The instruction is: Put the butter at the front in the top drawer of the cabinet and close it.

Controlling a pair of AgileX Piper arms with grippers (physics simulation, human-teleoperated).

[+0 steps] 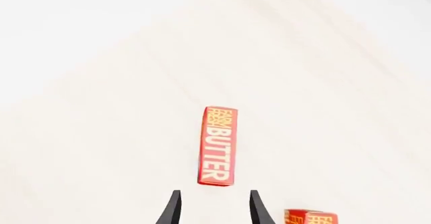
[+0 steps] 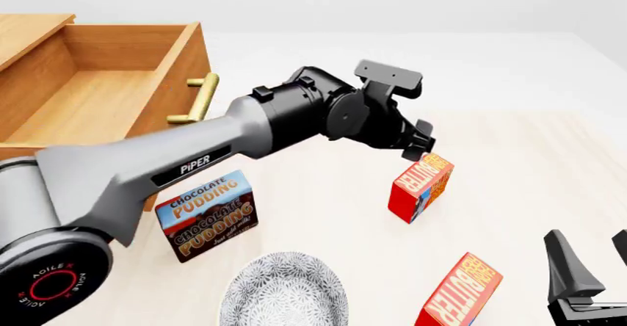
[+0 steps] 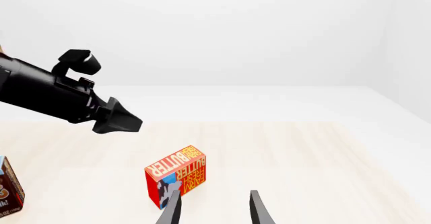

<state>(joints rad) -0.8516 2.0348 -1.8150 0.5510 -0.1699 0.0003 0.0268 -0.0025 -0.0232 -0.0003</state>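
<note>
**Q:** Nearest the left wrist camera, what showed?

**A:** Two dark fingertips (image 1: 175, 206) of the left gripper (image 1: 214, 204), set apart with nothing between them. Just beyond them one butter carton (image 1: 217, 146) showed its top with the lettering. A second carton (image 1: 310, 217) was cut by the picture's edge, on the pale table (image 1: 323, 82).

**Q:** And from the front?

**A:** Closest were a patterned plate (image 2: 284, 291) and the front butter (image 2: 459, 294), lying on its side, near the right gripper (image 2: 591, 256), whose fingers stood apart and empty. The pudding box (image 2: 207, 216) stood beside the left arm (image 2: 245, 131). That arm reached across to hang over the rear carton (image 2: 421, 186); its gripper (image 2: 421, 141) sat just above the carton, not visibly touching. At far left the top drawer (image 2: 93, 91) of the cabinet (image 2: 20, 29) stood pulled open, its brass handle (image 2: 199, 98) facing the table. No carton lay inside.

**Q:** The right wrist camera?

**A:** Its own fingers (image 3: 170, 209) were spread and empty. A butter carton (image 3: 176, 179) lay just past them. The left gripper (image 3: 114, 117) hung above the table, clear of that carton. Whether it was spread could not be told from this side. A corner of the pudding box (image 3: 8, 191) showed at the edge.
</note>
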